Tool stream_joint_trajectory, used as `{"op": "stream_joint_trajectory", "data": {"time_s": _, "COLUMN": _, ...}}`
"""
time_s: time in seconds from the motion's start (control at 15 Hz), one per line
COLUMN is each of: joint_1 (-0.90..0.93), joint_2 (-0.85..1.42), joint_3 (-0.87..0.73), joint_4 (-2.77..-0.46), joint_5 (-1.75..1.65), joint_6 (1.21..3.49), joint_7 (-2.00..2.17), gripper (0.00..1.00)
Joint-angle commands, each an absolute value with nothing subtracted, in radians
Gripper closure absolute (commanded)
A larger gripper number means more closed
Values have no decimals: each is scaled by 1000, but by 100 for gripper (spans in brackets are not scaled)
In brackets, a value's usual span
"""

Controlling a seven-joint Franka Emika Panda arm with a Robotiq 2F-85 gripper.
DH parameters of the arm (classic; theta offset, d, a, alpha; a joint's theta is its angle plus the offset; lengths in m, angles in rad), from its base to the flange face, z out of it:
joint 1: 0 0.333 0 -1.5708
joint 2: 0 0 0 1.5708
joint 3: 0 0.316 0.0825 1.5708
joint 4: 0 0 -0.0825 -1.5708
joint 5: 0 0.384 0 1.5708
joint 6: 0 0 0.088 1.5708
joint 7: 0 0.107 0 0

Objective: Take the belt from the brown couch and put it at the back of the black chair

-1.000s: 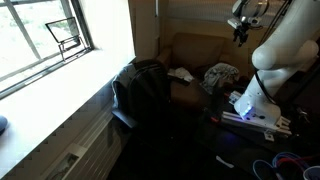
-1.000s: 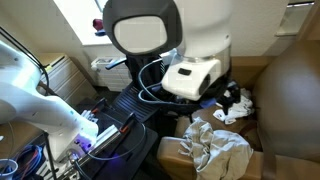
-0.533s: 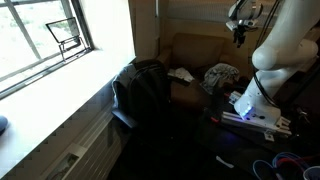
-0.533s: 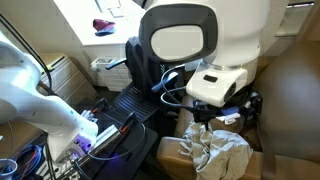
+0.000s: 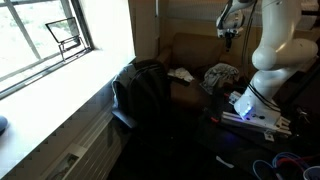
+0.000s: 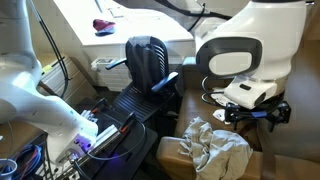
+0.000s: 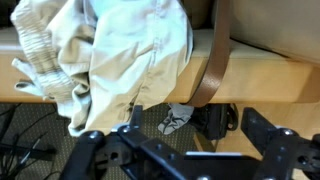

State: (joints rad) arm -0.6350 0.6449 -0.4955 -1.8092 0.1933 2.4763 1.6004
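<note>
In the wrist view a brown belt (image 7: 213, 60) lies across the tan couch armrest (image 7: 270, 78) and hangs over its side, beside a heap of beige clothes (image 7: 110, 55). My gripper (image 7: 195, 145) hovers above the couch edge with its fingers spread wide and nothing between them. In both exterior views the gripper (image 5: 232, 32) (image 6: 252, 113) is high over the brown couch (image 5: 190, 52), apart from the belt. The black chair (image 5: 140, 92) (image 6: 150, 60) stands in front of the couch, near the window. I cannot make out the belt in the exterior views.
A grey sock-like rag (image 7: 175, 118) and a dark object (image 7: 215, 120) lie on the floor below the couch edge. Clothes (image 5: 222, 75) (image 6: 215, 148) are heaped on the couch. A window sill (image 5: 60, 95) runs alongside. Cables and electronics (image 6: 100, 130) sit by the robot base.
The arm has shifted a little, uncovering more of the black chair in an exterior view. The gripper has moved over the couch toward the clothes and stays open.
</note>
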Motion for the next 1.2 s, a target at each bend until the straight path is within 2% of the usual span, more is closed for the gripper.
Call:
{"op": "stream_joint_trajectory", "data": {"time_s": 0.0, "joint_1": -629, "joint_2": 887, "joint_3": -496, "joint_4": -1559, "joint_5": 259, "joint_6": 2427, "joint_7": 1832, "gripper": 0}}
{"op": "stream_joint_trajectory", "data": {"time_s": 0.2, "joint_1": -626, "joint_2": 990, "joint_3": -487, "joint_4": -1419, "joint_5": 205, "joint_6": 2198, "joint_7": 1958, "gripper": 0}}
{"op": "stream_joint_trajectory", "data": {"time_s": 0.27, "joint_1": -619, "joint_2": 933, "joint_3": -483, "joint_4": -1521, "joint_5": 210, "joint_6": 2319, "joint_7": 1922, "gripper": 0}}
{"op": "stream_joint_trajectory", "data": {"time_s": 0.47, "joint_1": -618, "joint_2": 991, "joint_3": -479, "joint_4": -1444, "joint_5": 205, "joint_6": 2236, "joint_7": 1959, "gripper": 0}}
{"op": "stream_joint_trajectory", "data": {"time_s": 0.6, "joint_1": -584, "joint_2": 1012, "joint_3": -502, "joint_4": -1473, "joint_5": 181, "joint_6": 2344, "joint_7": 1987, "gripper": 0}}
{"op": "stream_joint_trajectory", "data": {"time_s": 0.73, "joint_1": -598, "joint_2": 1129, "joint_3": -484, "joint_4": -1332, "joint_5": 122, "joint_6": 2299, "joint_7": 1947, "gripper": 0}}
{"op": "stream_joint_trajectory", "data": {"time_s": 1.13, "joint_1": -625, "joint_2": 1459, "joint_3": -568, "joint_4": -1006, "joint_5": 67, "joint_6": 2210, "joint_7": 2269, "gripper": 0}}
